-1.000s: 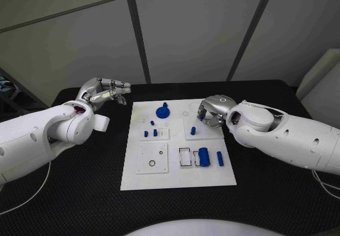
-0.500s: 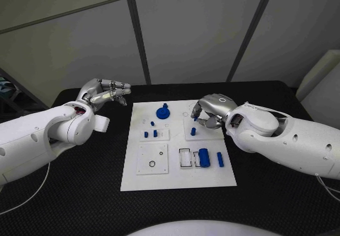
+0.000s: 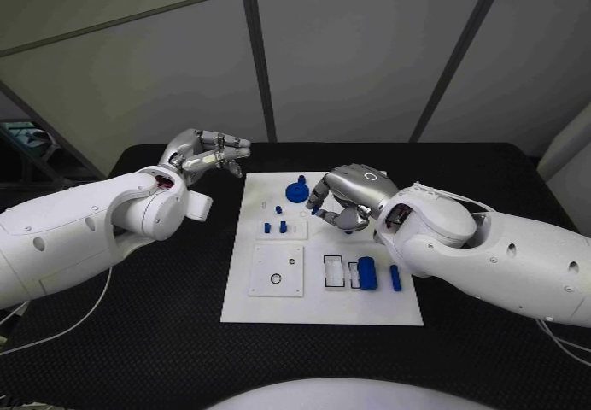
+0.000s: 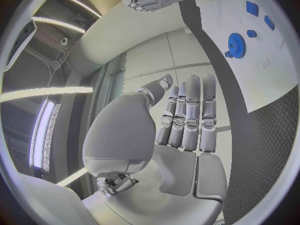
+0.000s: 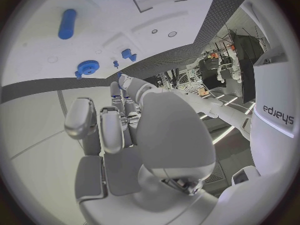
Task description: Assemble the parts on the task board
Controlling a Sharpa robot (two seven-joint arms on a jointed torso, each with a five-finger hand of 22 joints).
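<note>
both hands are up at the far end of the board (image 3: 323,303). my right hand (image 3: 345,195) pinches a small blue peg (image 3: 317,205) over it. my left hand (image 3: 207,152) hovers off the board's edge, fingers together, holding nothing.

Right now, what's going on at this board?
The right hand hovers over the far part of the task board, and its fingers appear to pinch a small blue peg just beside the blue gear. The left hand holds nothing and hangs over the black table off the board's far left corner. Two blue cylinders lie on the board's near right part.
</note>
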